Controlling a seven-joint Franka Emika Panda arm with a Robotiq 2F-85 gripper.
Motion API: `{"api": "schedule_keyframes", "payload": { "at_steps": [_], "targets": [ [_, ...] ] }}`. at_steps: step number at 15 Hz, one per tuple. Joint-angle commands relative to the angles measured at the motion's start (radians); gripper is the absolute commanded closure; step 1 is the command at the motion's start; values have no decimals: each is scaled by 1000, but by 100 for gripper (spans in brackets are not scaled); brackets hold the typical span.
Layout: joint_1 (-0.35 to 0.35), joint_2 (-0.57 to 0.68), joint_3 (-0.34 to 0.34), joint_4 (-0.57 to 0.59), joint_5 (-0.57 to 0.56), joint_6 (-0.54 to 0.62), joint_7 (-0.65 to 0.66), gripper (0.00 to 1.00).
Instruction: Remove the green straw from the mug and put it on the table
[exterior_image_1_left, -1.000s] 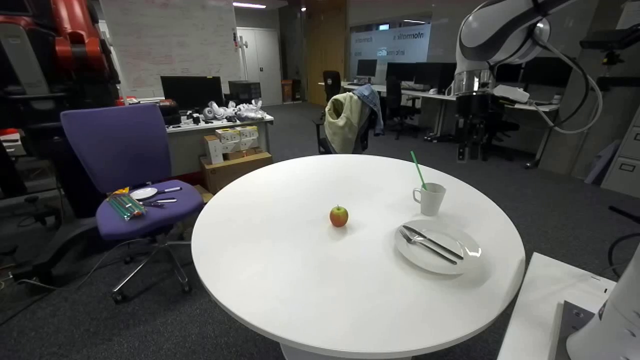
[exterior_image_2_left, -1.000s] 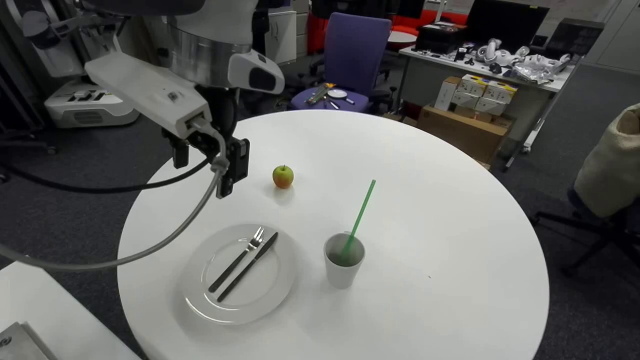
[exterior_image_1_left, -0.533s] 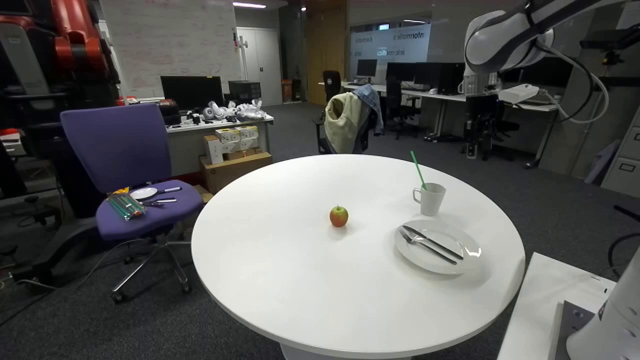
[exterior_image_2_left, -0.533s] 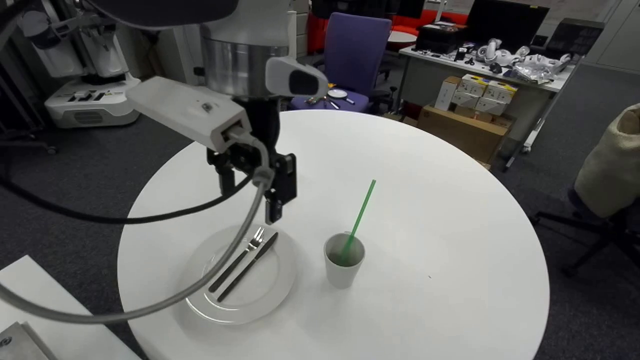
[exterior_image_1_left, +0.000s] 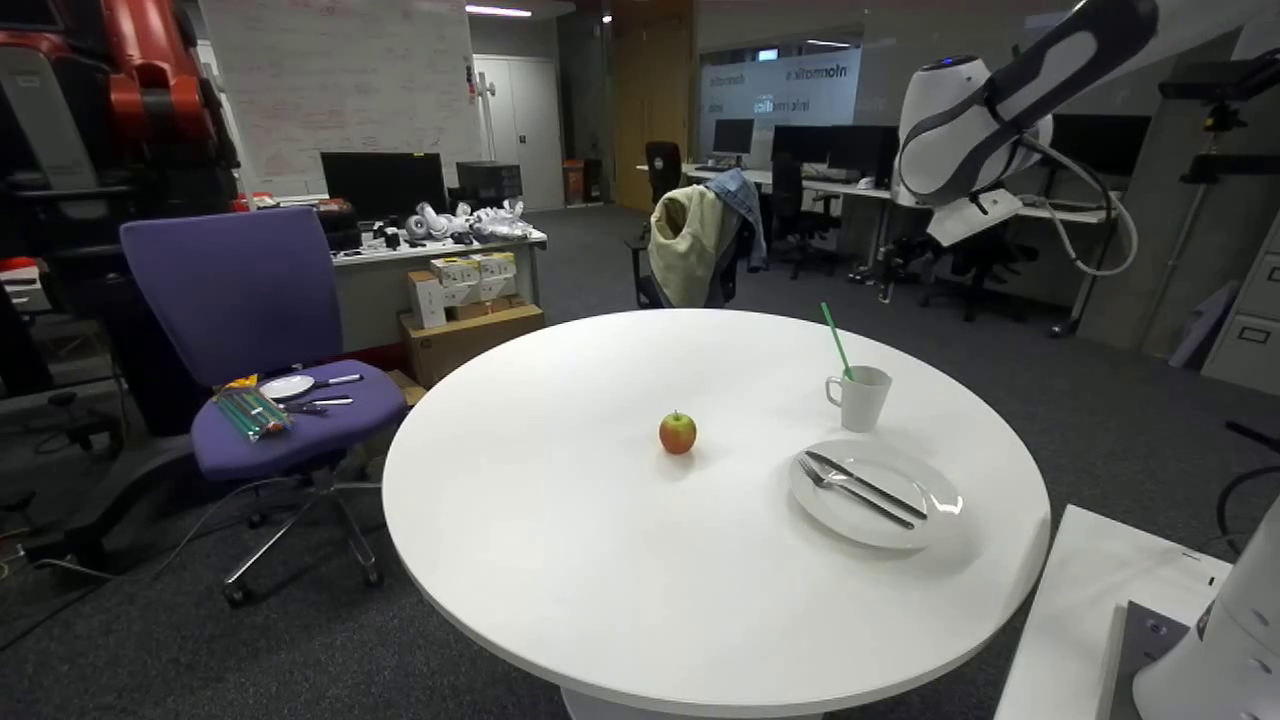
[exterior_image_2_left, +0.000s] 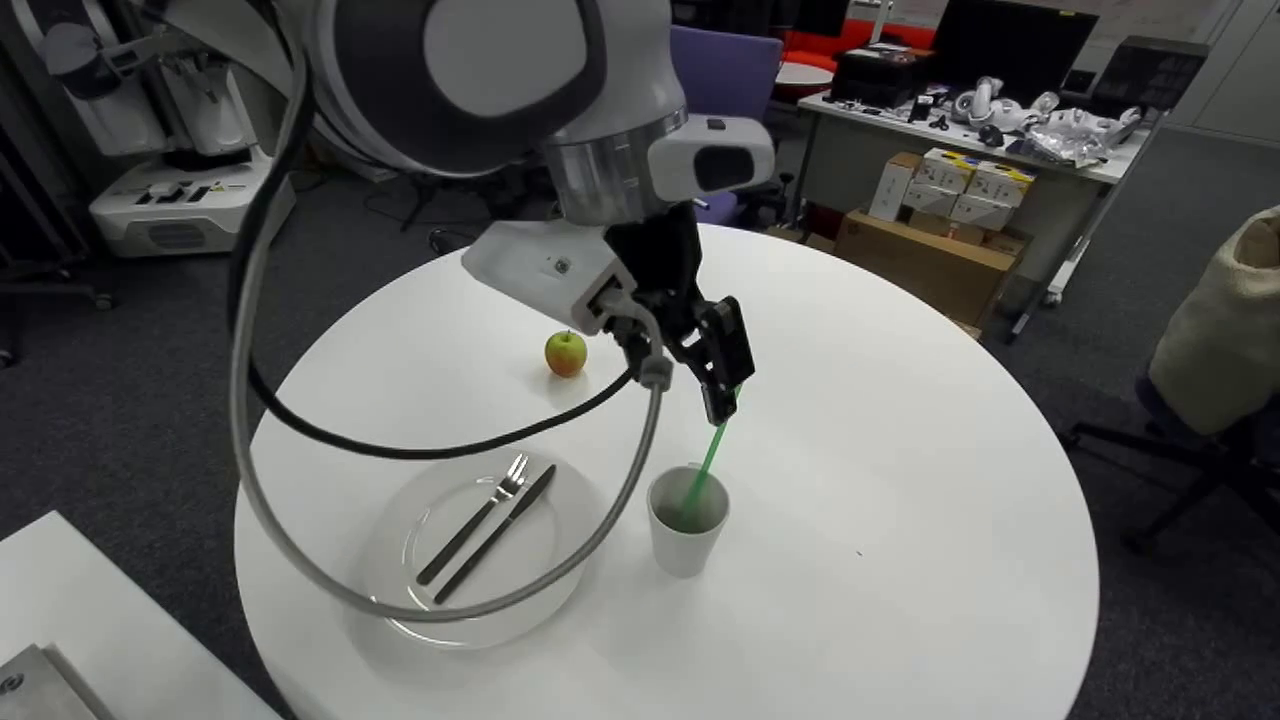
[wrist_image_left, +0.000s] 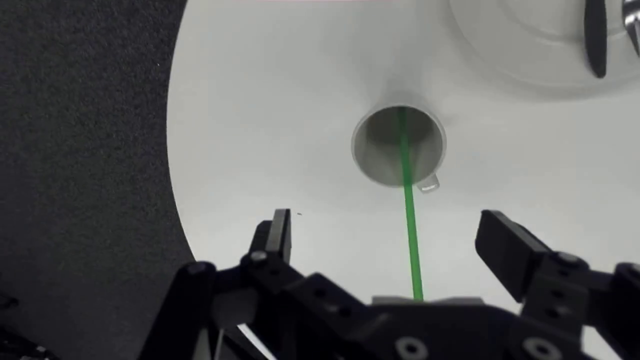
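Tool (wrist_image_left: 384, 229) hangs above desk (exterior_image_1_left: 560, 530), jaws spread wide; in wrist view green straw (wrist_image_left: 410, 225) shows between them. Straw leans inside upright mug (exterior_image_1_left: 865, 402), top part out. Plate (exterior_image_1_left: 850, 515) near mug bears fork (exterior_image_2_left: 460, 540), knife (exterior_image_2_left: 495, 535).

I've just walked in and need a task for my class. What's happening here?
A robot arm hangs over a round white table, its claw open and holding nothing. It looks set to take the green straw, which leans in the white mug with its upper part sticking out; in the wrist view the straw shows between the spread fingers. Beside the mug lies a plate with a knife and fork, and an apple sits on the table too.
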Motion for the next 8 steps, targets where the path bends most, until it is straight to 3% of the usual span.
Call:
{"api": "schedule_keyframes", "payload": {
  "at_steps": [1,8],
  "targets": [
    [-4,23,18,9,3,15,69,0],
    [-2,43,21,12,3,16,88,0]
  ]
}}
